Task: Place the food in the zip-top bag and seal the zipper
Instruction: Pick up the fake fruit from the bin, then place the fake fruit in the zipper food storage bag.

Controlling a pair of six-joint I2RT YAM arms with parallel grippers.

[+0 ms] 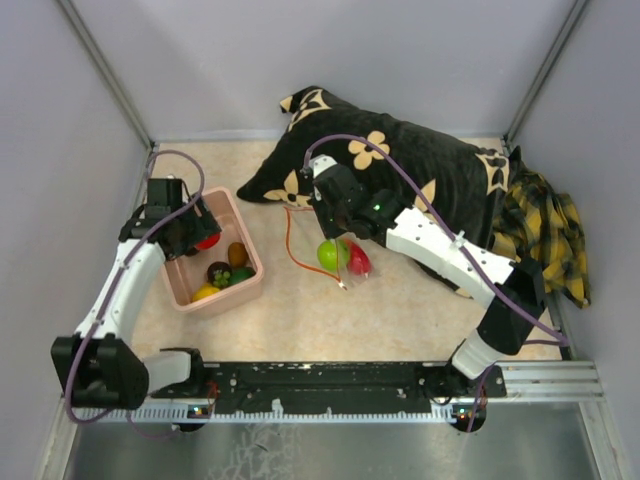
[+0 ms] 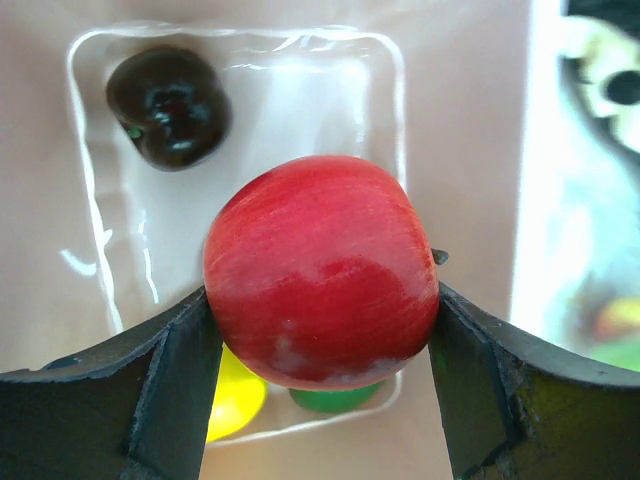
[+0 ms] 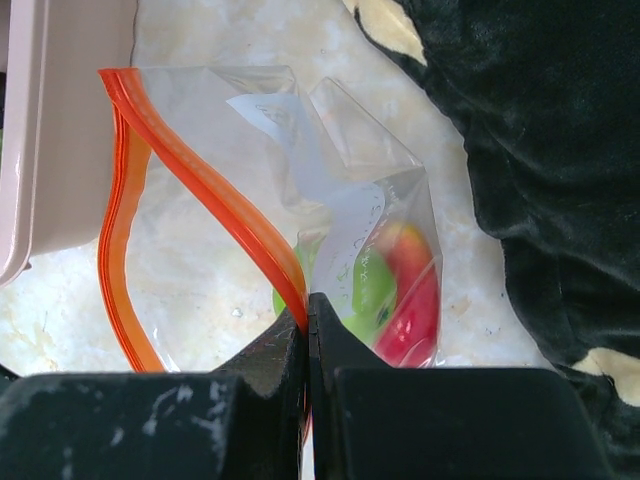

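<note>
Over tub point(image 1: 225, 300), left fingers point(image 2: 100, 400) grip apple point(image 2: 320, 270).

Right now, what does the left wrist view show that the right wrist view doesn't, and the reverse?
Only the left wrist view: the left pincer clamped on a red apple over the pink tub, which holds a dark fruit, a yellow piece and a green piece.
Only the right wrist view: the right pincer shut on the zipper strip of the bag, its mouth open, a green fruit and a red fruit inside.
Both: the tub and, blurred in the left view, the black pillow.
</note>
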